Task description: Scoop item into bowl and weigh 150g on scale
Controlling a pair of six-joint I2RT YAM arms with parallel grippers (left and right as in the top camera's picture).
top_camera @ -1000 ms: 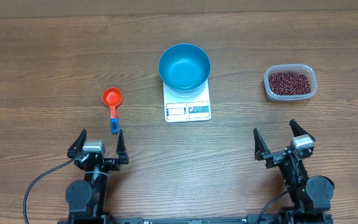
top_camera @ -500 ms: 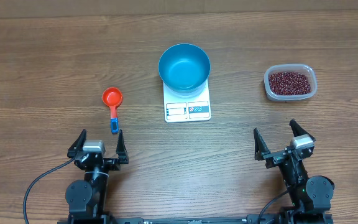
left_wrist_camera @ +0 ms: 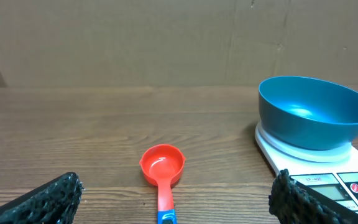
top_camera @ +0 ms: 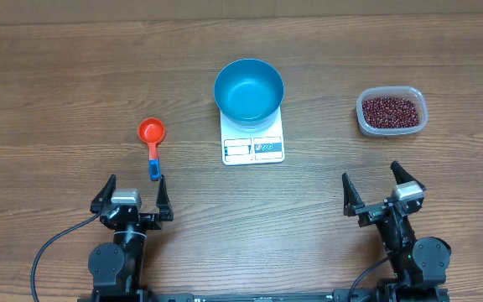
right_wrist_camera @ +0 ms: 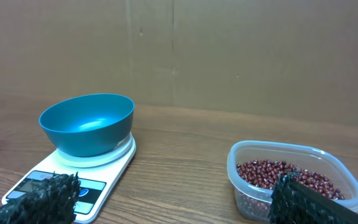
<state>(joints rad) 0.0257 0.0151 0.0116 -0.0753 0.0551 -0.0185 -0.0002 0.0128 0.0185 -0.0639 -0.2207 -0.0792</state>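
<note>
A: What shows from above?
B: The blue bowl [top_camera: 249, 90] sits on the scale [top_camera: 253, 148], mid-table. The beans [top_camera: 391, 110] are in a clear tub [top_camera: 423, 119] near the right edge. The left pincer [top_camera: 137, 179] and right pincer [top_camera: 371, 173] are wide open and empty.
A: Left wrist?
B: A red scoop [left_wrist_camera: 161, 168] lies left of the scale.
A: Right wrist?
B: Bowl left, beans right.

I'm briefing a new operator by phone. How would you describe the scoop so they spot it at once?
Find the blue bowl on the white scale at the middle of the wooden table. To its left, beyond the left gripper, the scoop lies alone. It is the only bright red thing: a small round cup on a handle with a blue tip.
</note>
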